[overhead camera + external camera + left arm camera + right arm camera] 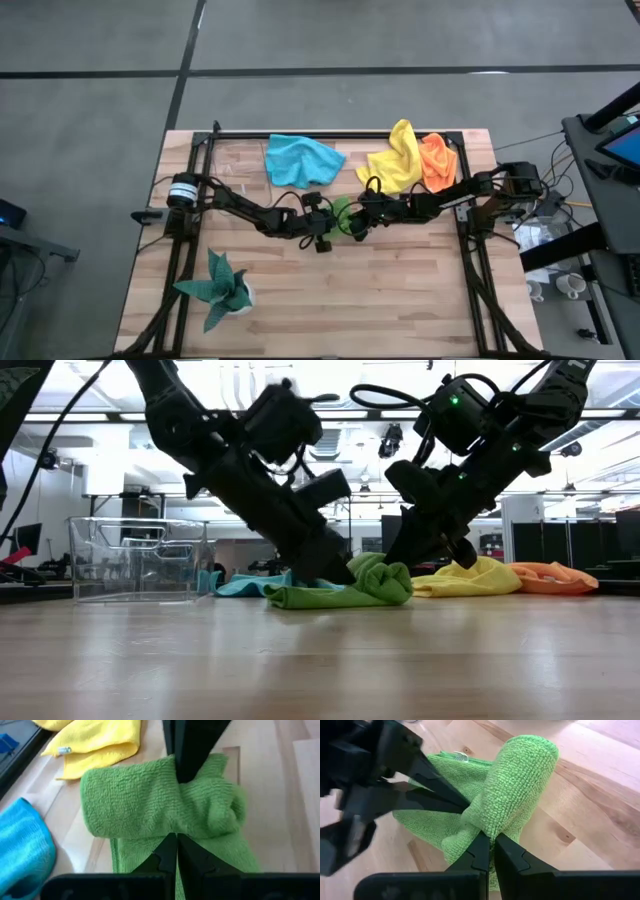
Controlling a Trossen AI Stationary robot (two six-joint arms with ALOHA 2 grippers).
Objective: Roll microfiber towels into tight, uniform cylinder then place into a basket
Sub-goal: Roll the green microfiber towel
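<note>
The lime green towel (343, 213) lies mid-table, partly rolled into a thick roll (160, 800), with a flat tail (427, 822) still spread on the wood. My left gripper (176, 851) is shut against one side of the roll. My right gripper (492, 851) is shut against the opposite side. The blue towel (300, 158), the yellow towel (393, 160) and the orange towel (437, 160) lie crumpled along the far edge. The clear basket (135, 560) stands on the table at the far left. My left gripper sets its shut fingertips against the long side of the green roll (172, 831), slanting down from the table's left and lying over the flat tail. The roll rests on the table. I cannot tell whether any cloth is caught between the fingers. My right gripper sets its shut fingertips against the other side of the roll (485, 827), slanting down from the table's right, opposite the left fingers (440, 795). The cloth is dented where the tips meet it. Whether a fold is pinched does not show.
A dark teal plant in a white pot (222, 288) stands near the front left. A black metal frame (330, 134) runs round the table's edges. Bare wood lies between the green towel and the near edge.
</note>
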